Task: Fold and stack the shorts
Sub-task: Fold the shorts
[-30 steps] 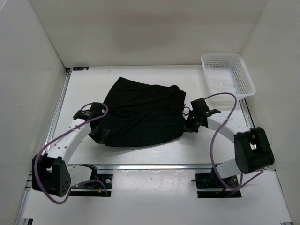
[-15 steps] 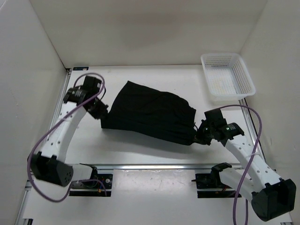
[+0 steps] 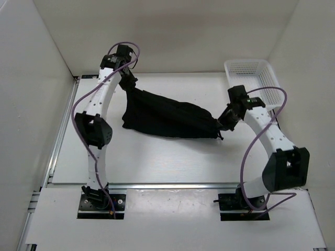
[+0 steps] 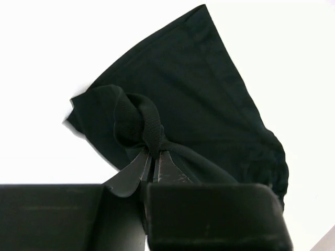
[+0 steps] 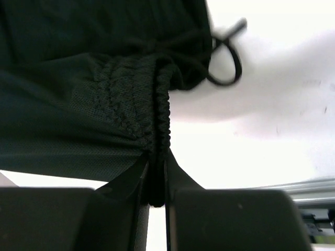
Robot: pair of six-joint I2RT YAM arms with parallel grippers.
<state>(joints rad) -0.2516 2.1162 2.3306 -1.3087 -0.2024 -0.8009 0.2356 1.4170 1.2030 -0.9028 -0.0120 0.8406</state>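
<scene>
The black shorts (image 3: pixel 167 115) hang stretched between my two grippers above the table, sagging in the middle. My left gripper (image 3: pixel 127 79) is raised at the back left and is shut on a bunched edge of the shorts (image 4: pixel 152 130). My right gripper (image 3: pixel 226 119) is at the right and is shut on the gathered elastic waistband (image 5: pixel 152 104). The thin drawstring loop (image 5: pixel 226 60) dangles beside the waistband. The lower left corner of the shorts (image 3: pixel 128 124) looks close to the table.
A white mesh basket (image 3: pixel 254 86) stands at the back right corner, just behind the right arm. White walls close in the left, back and right. A metal rail (image 3: pixel 172 185) runs along the near table edge.
Both grippers have lifted the shorts off the table. The left arm swung up to the back left, the right moved back, and the cloth stretched into a hanging band.
</scene>
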